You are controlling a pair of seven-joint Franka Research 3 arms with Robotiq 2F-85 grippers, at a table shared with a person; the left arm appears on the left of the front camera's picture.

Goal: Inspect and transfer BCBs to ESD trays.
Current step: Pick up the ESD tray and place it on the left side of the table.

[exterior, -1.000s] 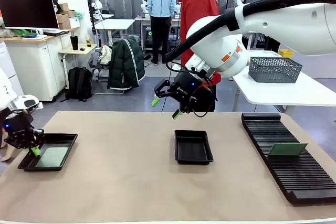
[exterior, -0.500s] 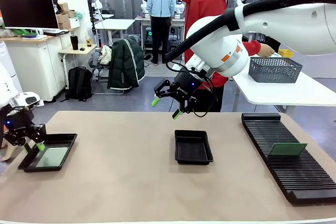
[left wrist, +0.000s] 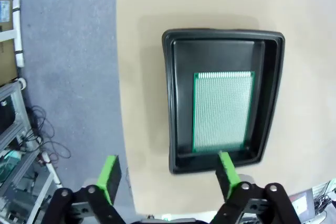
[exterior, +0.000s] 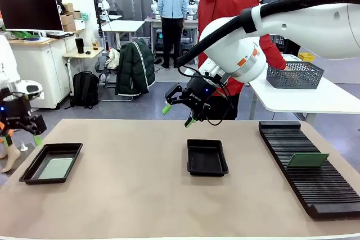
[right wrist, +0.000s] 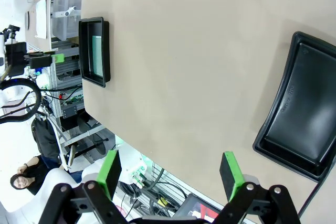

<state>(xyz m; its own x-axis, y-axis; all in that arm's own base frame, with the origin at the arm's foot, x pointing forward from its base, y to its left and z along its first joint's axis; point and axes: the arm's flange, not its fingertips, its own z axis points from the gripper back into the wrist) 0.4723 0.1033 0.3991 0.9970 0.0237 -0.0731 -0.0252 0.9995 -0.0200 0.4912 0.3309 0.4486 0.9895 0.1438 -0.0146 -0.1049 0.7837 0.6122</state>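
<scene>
One pale green grid-dotted BCB (left wrist: 223, 109), flat in black ESD tray (left wrist: 169, 103)

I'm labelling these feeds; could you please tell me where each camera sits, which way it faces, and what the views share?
Front: fixed between the arms, facing across the table at the person; shows left gripper, right gripper.
Left wrist: looks down from the left arm at the left tray holding a BCB; own open fingers.
Right wrist: looks down from the right arm beside the empty middle tray; own open fingers.
Shared: the left tray.
</scene>
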